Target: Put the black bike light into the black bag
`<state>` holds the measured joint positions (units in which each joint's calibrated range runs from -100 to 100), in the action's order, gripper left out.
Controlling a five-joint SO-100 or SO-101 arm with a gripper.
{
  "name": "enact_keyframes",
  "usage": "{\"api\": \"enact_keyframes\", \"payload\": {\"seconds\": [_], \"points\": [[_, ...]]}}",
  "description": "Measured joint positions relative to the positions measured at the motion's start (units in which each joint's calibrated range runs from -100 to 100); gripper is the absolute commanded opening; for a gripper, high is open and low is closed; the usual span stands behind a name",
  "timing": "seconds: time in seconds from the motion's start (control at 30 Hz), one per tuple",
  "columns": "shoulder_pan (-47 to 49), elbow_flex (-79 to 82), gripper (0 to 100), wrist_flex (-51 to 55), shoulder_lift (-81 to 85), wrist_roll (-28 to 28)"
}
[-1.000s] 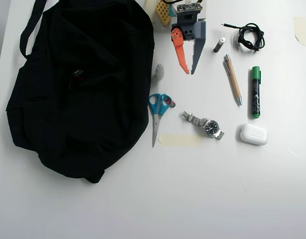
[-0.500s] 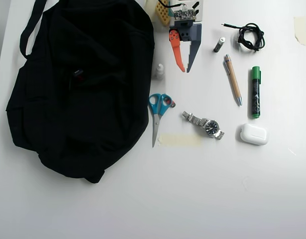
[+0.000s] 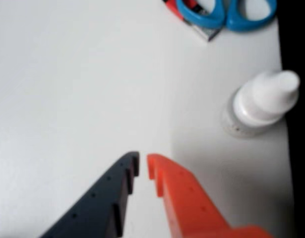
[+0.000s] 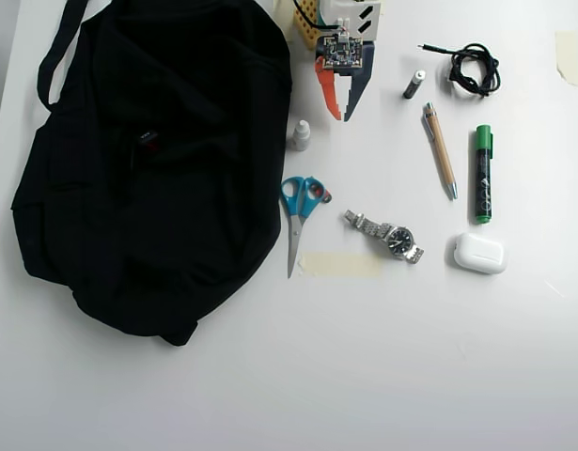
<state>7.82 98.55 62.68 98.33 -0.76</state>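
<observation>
The black bag [image 4: 148,178] lies floppy over the left half of the overhead view, its strap [image 4: 63,42] running off the top left. On its fabric sits the black bike light [image 4: 148,141], a small dark knob with a red spot. My gripper [image 4: 341,118] hangs at the top centre, to the right of the bag and well away from the light. Its orange and dark fingers are almost together with nothing between them. The wrist view shows the gripper's tips [image 3: 142,166] a sliver apart over bare white table; the bag [image 3: 296,49] is a dark strip at the right edge.
A white dropper bottle [image 4: 299,134] [image 3: 261,101] stands just left of the fingertips beside the bag. Blue scissors [image 4: 300,211] [image 3: 226,12], a watch [image 4: 387,235], tape [image 4: 340,265], a pen [image 4: 439,150], green marker [image 4: 482,174], white earbud case [image 4: 479,253], coiled cable [image 4: 472,68] and small cylinder [image 4: 414,84] lie right.
The gripper has drawn back toward the top edge and its fingers are still nearly touching. The bottle, earlier shaded, now shows clearly.
</observation>
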Motion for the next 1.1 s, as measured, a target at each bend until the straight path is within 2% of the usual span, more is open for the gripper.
{"api": "enact_keyframes", "payload": {"seconds": [0.13,1.1], "points": [[-2.9,0.0,3,1.2,0.0,0.0],[-3.4,0.0,2,1.6,0.1,0.0]]}}
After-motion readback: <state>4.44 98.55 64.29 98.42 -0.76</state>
